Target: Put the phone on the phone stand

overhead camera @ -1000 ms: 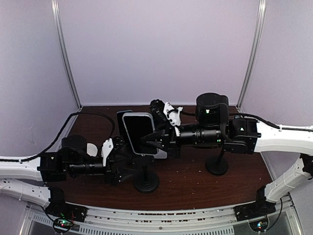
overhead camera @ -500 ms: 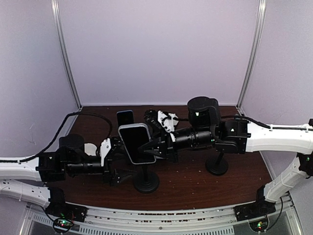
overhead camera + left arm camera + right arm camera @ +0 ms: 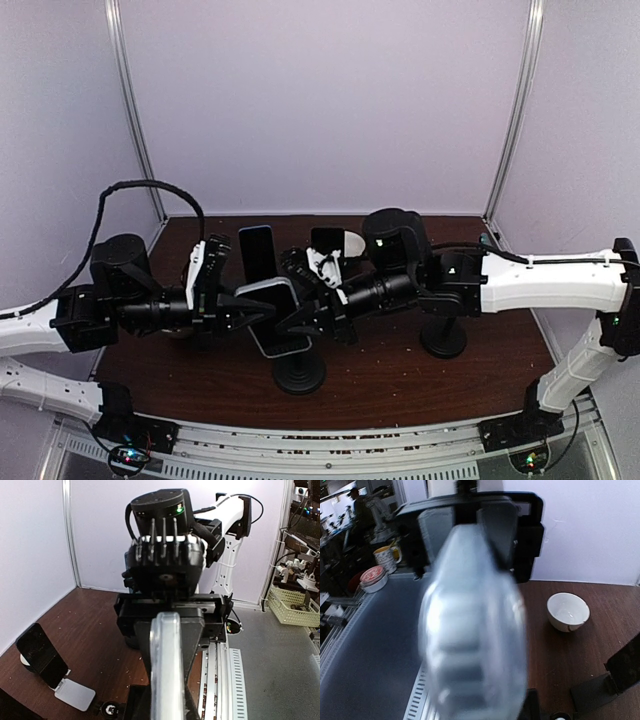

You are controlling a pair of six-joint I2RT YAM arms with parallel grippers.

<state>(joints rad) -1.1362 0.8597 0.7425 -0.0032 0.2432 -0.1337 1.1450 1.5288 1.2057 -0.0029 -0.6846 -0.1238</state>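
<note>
From above, the phone (image 3: 277, 315) is seen as a dark, flat slab just over the stand (image 3: 299, 375) with its round black base. It is clamped at opposite ends by the left gripper (image 3: 255, 307) and right gripper (image 3: 303, 318). Both wrist views show its clear, glossy, rounded case edge-on.

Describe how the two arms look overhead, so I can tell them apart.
Left arm: white links, black motor housings, thick black cable looping above it. Right arm: same white-and-black build, thinner black cable along its white link.
</note>
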